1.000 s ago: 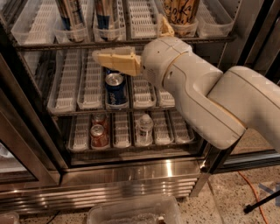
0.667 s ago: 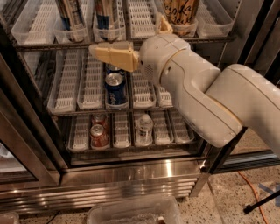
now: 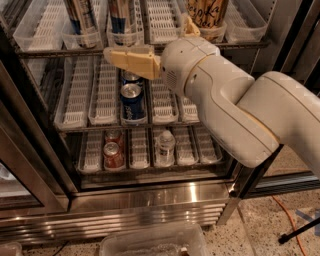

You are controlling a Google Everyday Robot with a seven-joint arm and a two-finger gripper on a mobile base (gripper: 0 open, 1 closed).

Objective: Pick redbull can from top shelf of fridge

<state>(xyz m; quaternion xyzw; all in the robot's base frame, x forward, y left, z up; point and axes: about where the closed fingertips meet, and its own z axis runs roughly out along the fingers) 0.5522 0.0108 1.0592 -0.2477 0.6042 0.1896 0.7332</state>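
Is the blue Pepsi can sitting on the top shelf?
No. The Pepsi can stands on the middle rack, right under the gripper, which hovers by the top shelf's front edge.

Pepsi can just below pincer

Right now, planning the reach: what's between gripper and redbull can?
Camera view: gripper sits just below the can; the tray front and shelf edge lie between.
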